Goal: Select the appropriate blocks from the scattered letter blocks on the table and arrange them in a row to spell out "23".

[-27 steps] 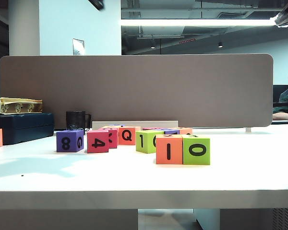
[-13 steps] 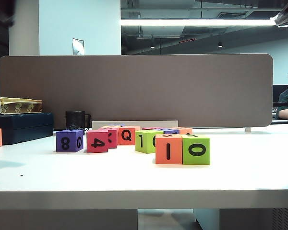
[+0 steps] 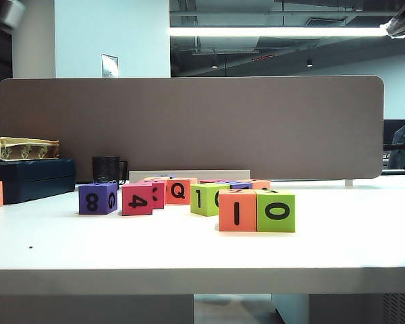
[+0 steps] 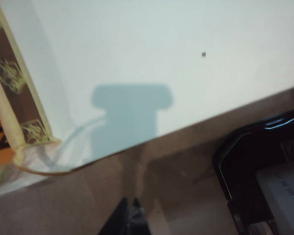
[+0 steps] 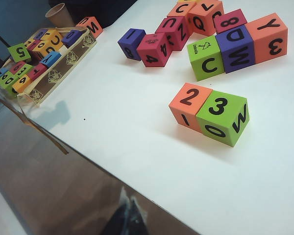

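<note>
An orange foam cube [image 5: 190, 105] and a lime-green foam cube [image 5: 222, 117] touch on the white table [image 5: 137, 142], spelling "23". They look light and squashy; grasp opposite flat sides. The left gripper [image 4: 131, 215] and right gripper [image 5: 129, 215] hang clenched and empty off the table's edge.

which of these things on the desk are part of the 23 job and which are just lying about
Part of the job:
- orange block, 2 on top
- green block, 3 on top, touching it in a row
- table

Just lying about:
- other letter blocks
- tray of blocks
- paper cup
- black mug
</note>
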You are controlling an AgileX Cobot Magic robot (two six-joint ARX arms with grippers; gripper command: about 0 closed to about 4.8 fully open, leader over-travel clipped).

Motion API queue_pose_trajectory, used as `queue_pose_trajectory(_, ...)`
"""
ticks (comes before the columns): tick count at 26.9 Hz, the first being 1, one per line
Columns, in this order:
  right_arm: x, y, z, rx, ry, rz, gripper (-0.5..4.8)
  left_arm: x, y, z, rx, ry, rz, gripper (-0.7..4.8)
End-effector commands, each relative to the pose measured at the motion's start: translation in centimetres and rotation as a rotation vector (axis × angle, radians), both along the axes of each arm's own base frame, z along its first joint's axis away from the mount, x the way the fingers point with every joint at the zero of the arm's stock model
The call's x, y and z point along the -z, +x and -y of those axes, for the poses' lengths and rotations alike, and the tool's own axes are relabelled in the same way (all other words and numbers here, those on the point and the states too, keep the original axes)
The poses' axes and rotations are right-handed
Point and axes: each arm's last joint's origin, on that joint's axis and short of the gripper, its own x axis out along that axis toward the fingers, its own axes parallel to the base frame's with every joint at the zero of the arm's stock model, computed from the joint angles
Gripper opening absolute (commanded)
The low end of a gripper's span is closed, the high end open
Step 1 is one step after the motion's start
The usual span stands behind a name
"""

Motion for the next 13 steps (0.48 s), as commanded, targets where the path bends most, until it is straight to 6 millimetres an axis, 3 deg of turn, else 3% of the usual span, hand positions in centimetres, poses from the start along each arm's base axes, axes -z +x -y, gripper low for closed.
queue_pose_trajectory(1,-0.27,-0.01,-0.01,-0.004,0.003,0.020,-0.01,-0.05,-0.05,-0.01,-0.004,-0.021,0.038,-0.06)
queue_pose_trajectory(13,0.01,0.08,0.23,0.083,-0.048,0.002,-0.01,-0.45,0.58,0.25,-0.004,-0.054,0.115,-0.06)
